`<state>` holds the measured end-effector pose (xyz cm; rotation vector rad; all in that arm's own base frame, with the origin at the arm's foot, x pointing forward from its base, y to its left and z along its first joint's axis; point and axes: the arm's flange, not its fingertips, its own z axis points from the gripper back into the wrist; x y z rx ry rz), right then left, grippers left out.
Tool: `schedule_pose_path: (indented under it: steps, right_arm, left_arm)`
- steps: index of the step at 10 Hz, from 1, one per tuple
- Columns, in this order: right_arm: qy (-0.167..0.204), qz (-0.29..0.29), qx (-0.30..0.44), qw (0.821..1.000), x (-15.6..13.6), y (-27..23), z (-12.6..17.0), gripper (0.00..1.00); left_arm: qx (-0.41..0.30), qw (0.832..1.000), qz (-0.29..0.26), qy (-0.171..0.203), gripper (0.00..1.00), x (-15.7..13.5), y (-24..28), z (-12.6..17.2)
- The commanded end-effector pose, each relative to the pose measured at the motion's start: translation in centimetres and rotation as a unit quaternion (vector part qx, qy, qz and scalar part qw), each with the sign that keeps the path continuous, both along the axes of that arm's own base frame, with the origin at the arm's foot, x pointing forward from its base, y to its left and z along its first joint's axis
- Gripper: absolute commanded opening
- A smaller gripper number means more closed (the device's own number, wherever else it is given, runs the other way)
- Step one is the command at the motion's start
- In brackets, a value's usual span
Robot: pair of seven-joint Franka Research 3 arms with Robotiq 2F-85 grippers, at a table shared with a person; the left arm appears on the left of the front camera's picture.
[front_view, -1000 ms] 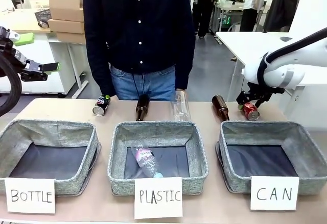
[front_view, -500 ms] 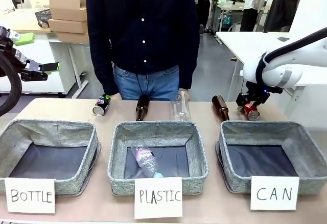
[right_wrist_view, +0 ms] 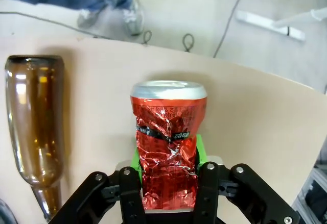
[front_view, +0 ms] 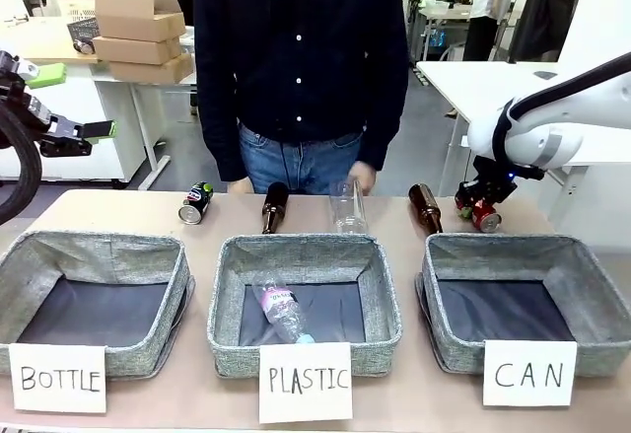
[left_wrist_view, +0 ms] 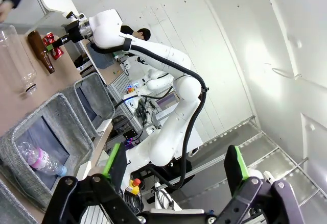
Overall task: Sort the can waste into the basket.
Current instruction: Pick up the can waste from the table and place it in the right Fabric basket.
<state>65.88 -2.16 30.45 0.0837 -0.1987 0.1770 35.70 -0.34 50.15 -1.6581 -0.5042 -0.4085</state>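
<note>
cans [front_view: 196, 203]: two, red one [right_wrist_view: 168, 117] tight in right gripper [right_wrist_view: 167, 157]; left gripper [left_wrist_view: 175, 158] wide; baskets [front_view: 498, 244]: three

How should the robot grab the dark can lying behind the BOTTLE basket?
Probably from above, across the middle of its body. The dark can lies on its side, one silver end facing the near side, so pinch its curved sides, not the ends.
</note>
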Motion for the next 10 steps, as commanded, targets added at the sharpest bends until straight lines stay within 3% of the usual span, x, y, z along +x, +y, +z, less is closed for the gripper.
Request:
schedule_pose_path:
  steps: [1, 4, 5, 6, 8, 10]
  right_arm:
    - [0.005, 0.015, 0.014, 1.000, 0.7, -0.3, 0.2, 0.04]
    - [-0.005, 0.007, 0.012, 1.000, 0.2, -0.6, 0.7, 0.00]
    - [-0.023, 0.012, 0.024, 0.999, -1.3, -1.0, 2.5, 0.00]
    - [-0.059, 0.040, 0.050, 0.996, -4.3, -1.6, 5.9, 0.00]
    - [-0.059, 0.124, 0.060, 0.989, -11.6, -2.3, 11.8, 0.00]
    - [-0.059, 0.245, 0.078, 0.965, -18.3, -3.5, 15.5, 0.00]
  left_arm:
    - [-0.010, 1.000, -0.001, -0.012, 1.00, -0.1, -0.3, 0.2]
    - [-0.010, 1.000, -0.001, -0.012, 1.00, -0.1, -0.3, 0.2]
    - [-0.010, 1.000, -0.001, -0.012, 1.00, -0.1, -0.3, 0.2]
    - [-0.010, 1.000, -0.001, -0.012, 1.00, -0.1, -0.3, 0.2]
    - [-0.010, 1.000, -0.001, -0.012, 1.00, -0.1, -0.3, 0.2]
    - [-0.010, 1.000, -0.001, -0.012, 1.00, -0.1, -0.3, 0.2]
